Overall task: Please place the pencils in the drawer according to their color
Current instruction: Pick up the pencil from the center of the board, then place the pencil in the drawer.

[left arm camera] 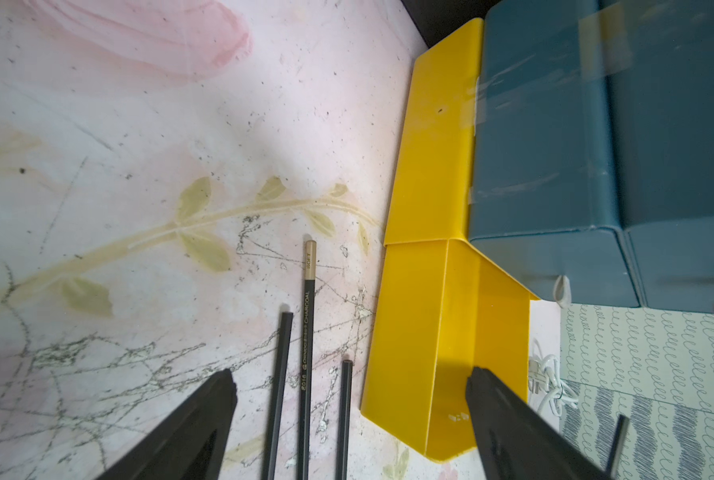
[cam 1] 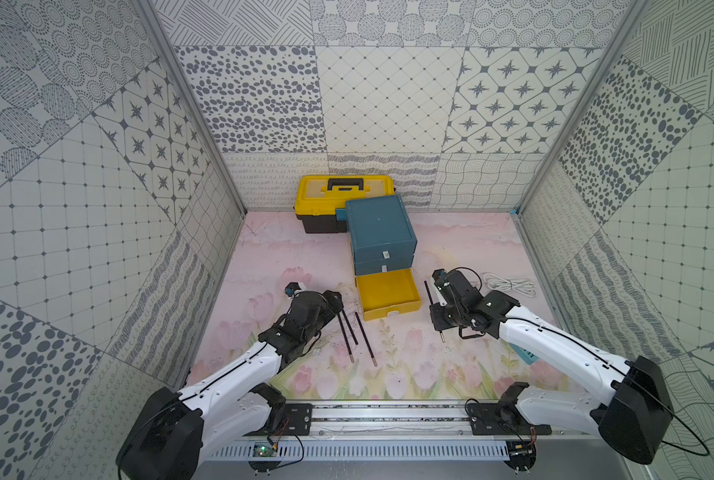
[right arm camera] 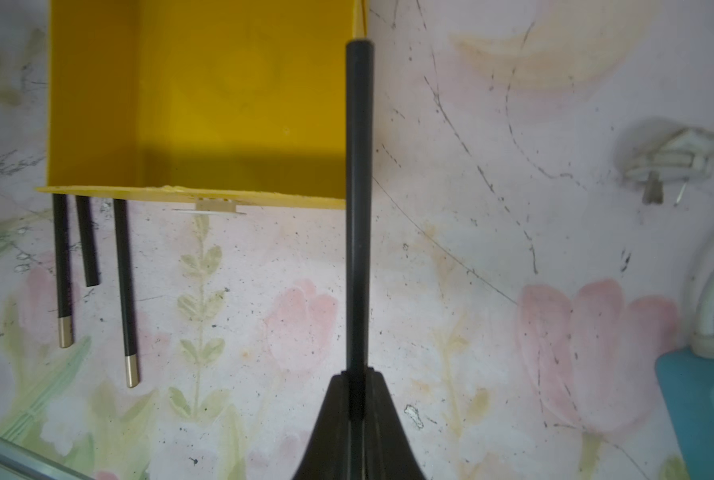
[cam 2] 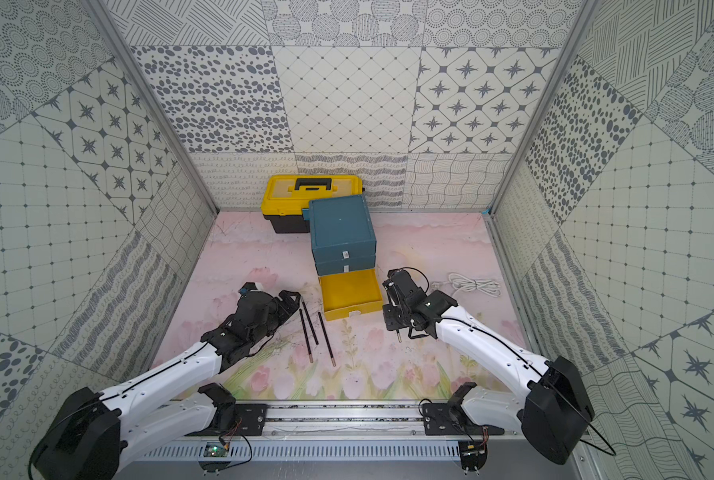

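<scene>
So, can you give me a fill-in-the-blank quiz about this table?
The pulled-out bottom drawer is coloured ____.
The right end effector is shut on a ____ pencil.
____ more pencils lie on the table by the open left end effector.
Missing words: yellow; black; three.

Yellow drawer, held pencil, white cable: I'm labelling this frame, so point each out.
yellow drawer [cam 1: 386, 291]: in a top view, its bare floor.
held pencil [right arm camera: 358, 208]: right wrist view, middle of the black shaft.
white cable [cam 1: 509, 284]: in a top view, middle of the coil.
</scene>
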Available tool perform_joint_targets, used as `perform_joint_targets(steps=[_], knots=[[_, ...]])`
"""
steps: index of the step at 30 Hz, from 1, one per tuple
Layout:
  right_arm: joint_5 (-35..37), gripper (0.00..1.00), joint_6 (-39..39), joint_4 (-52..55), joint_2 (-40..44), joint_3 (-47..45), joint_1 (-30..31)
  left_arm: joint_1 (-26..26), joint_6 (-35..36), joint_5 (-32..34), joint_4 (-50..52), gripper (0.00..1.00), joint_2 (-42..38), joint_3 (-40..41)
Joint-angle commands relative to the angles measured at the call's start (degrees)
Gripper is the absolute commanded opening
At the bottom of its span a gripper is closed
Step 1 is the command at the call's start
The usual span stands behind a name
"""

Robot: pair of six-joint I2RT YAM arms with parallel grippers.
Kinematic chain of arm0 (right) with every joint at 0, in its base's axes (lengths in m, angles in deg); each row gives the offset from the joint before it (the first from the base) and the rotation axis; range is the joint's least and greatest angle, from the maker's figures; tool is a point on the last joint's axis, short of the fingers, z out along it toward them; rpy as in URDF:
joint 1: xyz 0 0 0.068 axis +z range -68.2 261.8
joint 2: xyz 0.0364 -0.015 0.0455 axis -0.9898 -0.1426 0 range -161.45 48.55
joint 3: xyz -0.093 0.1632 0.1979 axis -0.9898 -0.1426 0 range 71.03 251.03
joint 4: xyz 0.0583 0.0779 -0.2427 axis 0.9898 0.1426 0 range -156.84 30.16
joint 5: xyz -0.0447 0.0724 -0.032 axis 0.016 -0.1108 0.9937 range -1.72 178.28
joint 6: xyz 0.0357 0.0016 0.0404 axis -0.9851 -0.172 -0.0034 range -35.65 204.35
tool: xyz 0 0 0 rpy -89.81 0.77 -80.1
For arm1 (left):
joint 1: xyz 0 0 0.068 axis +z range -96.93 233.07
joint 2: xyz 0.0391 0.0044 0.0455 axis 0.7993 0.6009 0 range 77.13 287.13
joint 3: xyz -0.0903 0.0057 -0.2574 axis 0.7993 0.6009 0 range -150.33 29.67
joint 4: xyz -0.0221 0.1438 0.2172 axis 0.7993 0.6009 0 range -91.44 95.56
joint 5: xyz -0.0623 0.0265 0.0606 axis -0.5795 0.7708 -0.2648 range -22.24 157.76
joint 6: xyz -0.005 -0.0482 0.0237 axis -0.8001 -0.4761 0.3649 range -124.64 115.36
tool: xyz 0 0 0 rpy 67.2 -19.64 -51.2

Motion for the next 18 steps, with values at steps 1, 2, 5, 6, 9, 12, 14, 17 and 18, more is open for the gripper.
perform_joint_targets(steps=[1,2,5,6,9,12,14,17,18], knots=[[-2.34,0.0,10.65,-4.93,-0.43,3.44,0.14,0.28,0.81,0.86,0.48,0.92,-0.38,0.26],[-2.92,0.0,12.36,-5.72,-1.05,4.26,0.37,0.28,0.81,0.9,0.55,0.92,-0.52,0.24],[-2.69,0.0,19.26,-7.22,-3.71,7.28,2.65,0.33,0.97,1.23,1.04,0.92,-0.77,0.08],[-1.95,0.0,21.98,-7.73,-4.72,8.3,3.73,0.28,1.04,1.47,1.38,0.92,-1.01,0.03],[0.09,0.0,29.16,-8.64,-8.2,11.45,5.96,0.37,1.04,2.16,2.27,0.93,-1.84,0.09],[0.05,0.0,34.4,-8.78,-11.93,14.32,6.55,0.37,0.97,2.96,3.21,0.93,-2.98,0.12],[0.5,0.0,36.69,-8.75,-14.28,16.13,6.65,0.48,0.98,3.36,3.77,0.93,-3.75,0.14],[0.54,0.0,39.83,-8.74,-16.96,18.19,6.88,0.46,0.93,3.84,4.38,0.94,-4.38,0.23],[0.59,0.0,41.07,-8.78,-17.75,18.66,7.03,0.54,0.89,3.96,4.49,0.94,-4.51,0.33]])
